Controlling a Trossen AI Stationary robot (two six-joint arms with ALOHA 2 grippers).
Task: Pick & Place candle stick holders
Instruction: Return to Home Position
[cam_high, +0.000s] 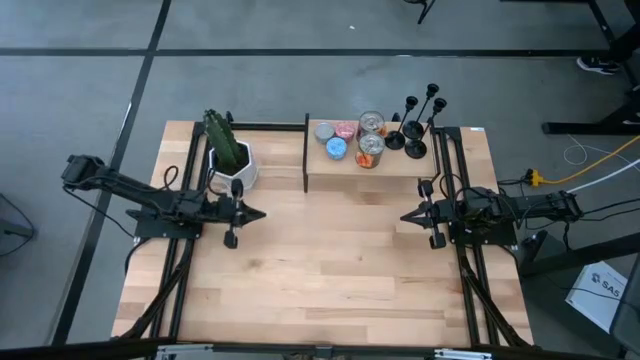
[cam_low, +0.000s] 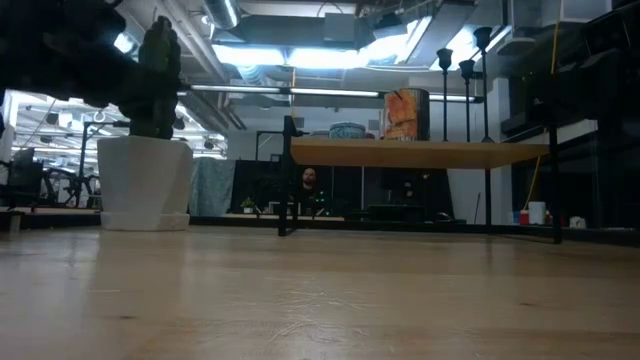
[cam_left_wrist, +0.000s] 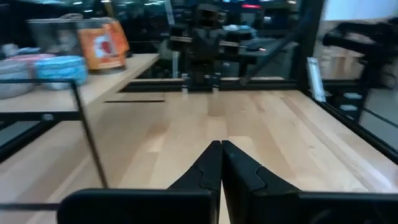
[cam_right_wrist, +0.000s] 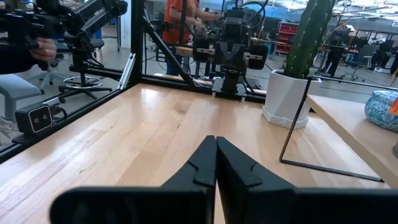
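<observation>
Sitting fully closed, fingertips pressed together, the left gripper (cam_left_wrist: 221, 144) is gripping nothing. It is hanging well above the wooden bench (cam_high: 320, 270) near the left edge, pointing toward the middle. The right gripper (cam_right_wrist: 216, 139) is mirroring it near the right edge, fingers also shut tight and empty, pointing inward. The two grippers are facing each other across bare wood, well apart, and neither is near the shelf items.

The black candle stick holders (cam_high: 416, 140) are standing upright in a tight cluster at the right end of the raised wooden shelf (cam_high: 400, 175), which is sitting at the bench's rear edge, right of centre. Three stems with cup tops are showing clearly; whether a fourth is there, I cannot tell. In the low view the thin stems are rising above the shelf top at that same end.

Just left of the holders, one orange-labelled candle jar (cam_high: 370, 152) and a silver tin (cam_high: 372, 123) are sitting on the shelf. Contents of the tin are too small to tell. Further toward the shelf's left end, a pink candle (cam_high: 346, 130), a grey candle (cam_high: 323, 131) and a blue candle (cam_high: 336, 148) are lying close together.

A white pot (cam_high: 248, 165) is holding a green cactus (cam_high: 225, 140), standing just beside the shelf's left end toward the rear-left corner of the bench.
</observation>
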